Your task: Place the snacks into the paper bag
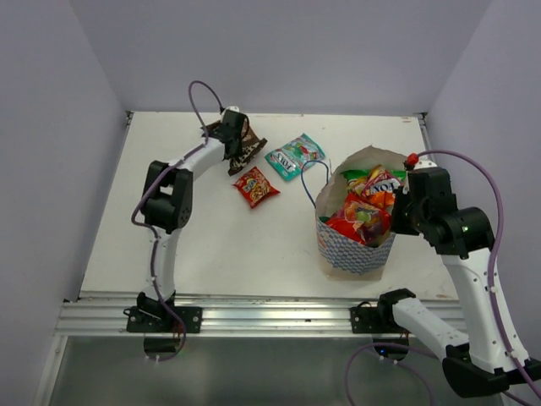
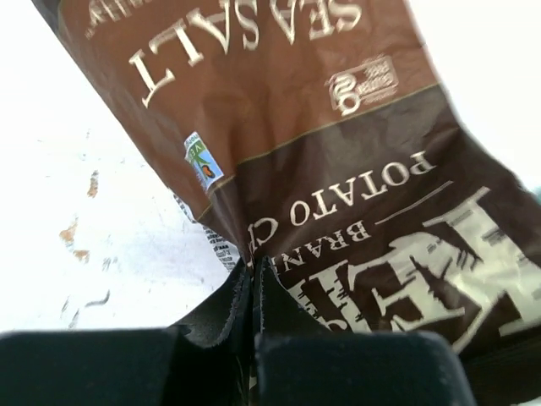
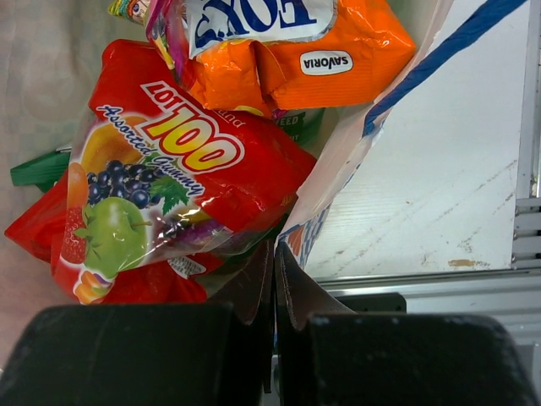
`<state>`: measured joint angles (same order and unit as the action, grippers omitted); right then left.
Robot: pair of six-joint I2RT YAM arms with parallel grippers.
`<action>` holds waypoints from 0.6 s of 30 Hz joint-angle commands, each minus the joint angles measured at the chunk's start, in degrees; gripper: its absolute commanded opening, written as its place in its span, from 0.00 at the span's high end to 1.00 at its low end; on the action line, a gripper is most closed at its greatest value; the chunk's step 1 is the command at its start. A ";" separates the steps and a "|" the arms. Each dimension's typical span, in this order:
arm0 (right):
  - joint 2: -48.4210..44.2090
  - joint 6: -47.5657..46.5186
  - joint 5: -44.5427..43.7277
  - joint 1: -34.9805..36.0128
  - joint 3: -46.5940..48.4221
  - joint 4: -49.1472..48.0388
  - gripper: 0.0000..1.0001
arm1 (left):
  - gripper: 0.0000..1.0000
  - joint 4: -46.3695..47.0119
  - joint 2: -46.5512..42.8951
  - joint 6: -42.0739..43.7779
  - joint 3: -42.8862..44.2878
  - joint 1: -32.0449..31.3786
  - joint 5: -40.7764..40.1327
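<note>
As left hand (image 2: 256,269) pinches edge (jaws together), brown bag (image 2: 321,144) extends ahead.

A silver grooved metal rail (image 1: 270,317) runs along the six o'clock edge of the white rectangular tabletop (image 1: 211,245); pale grey walls (image 1: 51,127) flank it.

walls (image 1: 51,127): pale lilac; table (image 1: 211,245): white; rail (image 1: 270,317): aluminium, near edge
</note>
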<state>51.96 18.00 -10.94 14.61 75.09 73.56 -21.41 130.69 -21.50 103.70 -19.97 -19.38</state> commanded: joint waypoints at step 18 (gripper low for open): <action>-3.97 -0.25 2.85 0.15 1.20 0.00 1.00 | 1.00 23.78 -33.40 -14.27 2.75 -25.28 46.80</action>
<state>48.97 17.98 -10.72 14.61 75.09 74.06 0.54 94.28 -32.03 108.12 -42.35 20.84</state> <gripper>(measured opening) 0.010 0.010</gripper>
